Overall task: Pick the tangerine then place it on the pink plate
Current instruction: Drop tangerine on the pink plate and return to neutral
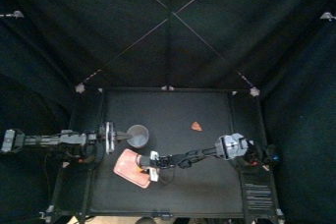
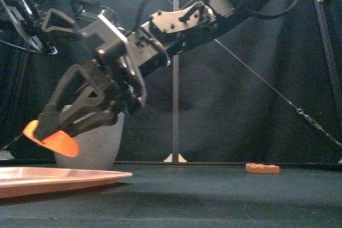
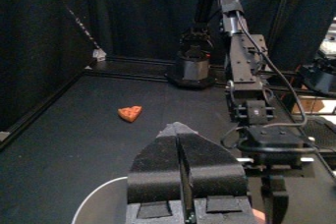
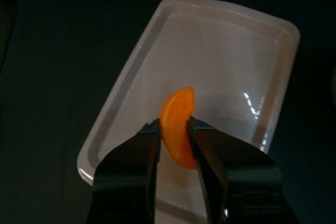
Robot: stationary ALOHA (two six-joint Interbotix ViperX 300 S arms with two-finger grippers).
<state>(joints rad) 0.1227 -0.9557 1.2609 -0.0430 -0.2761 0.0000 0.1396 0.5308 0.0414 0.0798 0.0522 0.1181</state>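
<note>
One counter (image 1: 210, 174) is occupied at lower left by the pink tray (image 2: 54, 177). Above the tray, the right end effector (image 4: 180, 140) is clenched on the tangerine segment (image 2: 51, 140). The left end effector (image 3: 178, 135) is closed on nothing at mid-left.

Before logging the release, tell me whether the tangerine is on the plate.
Off it: the right gripper clamps the tangerine above the pink plate, a gap showing in front view.
</note>
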